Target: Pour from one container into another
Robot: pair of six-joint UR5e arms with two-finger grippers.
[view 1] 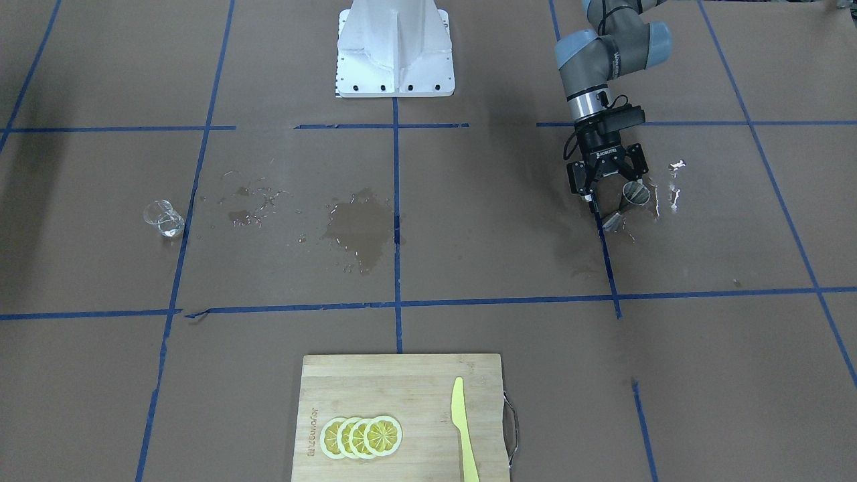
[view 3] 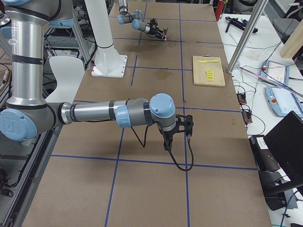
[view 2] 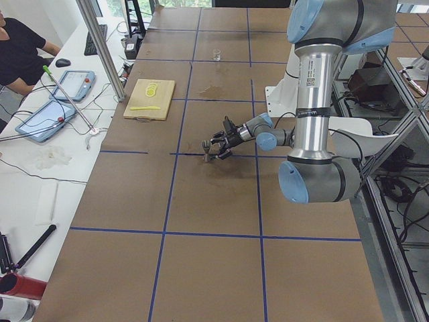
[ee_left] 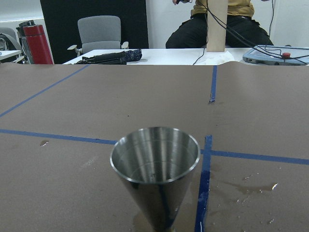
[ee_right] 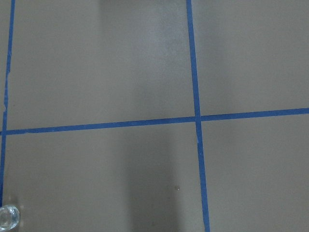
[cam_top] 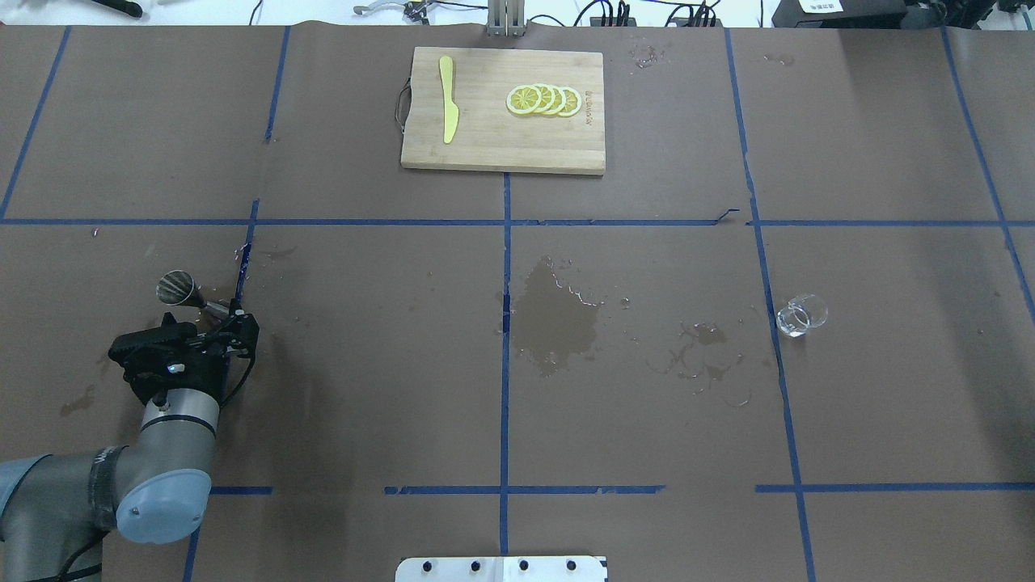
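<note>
Closest in, your left pincer (cam_top: 206, 315) is spread wide, with the steel cup (cam_top: 176, 286) standing on the counter (cam_top: 364, 388) just ahead of its tips, not visibly gripped. Centre the fingers on its narrow waist before closing, then lift it upright. Beyond the wet patch (cam_top: 558, 315), the clear glass (cam_top: 802, 315) sits well apart on your right arm's side. The right pincer (view 3: 188, 128) is wide open.
</note>
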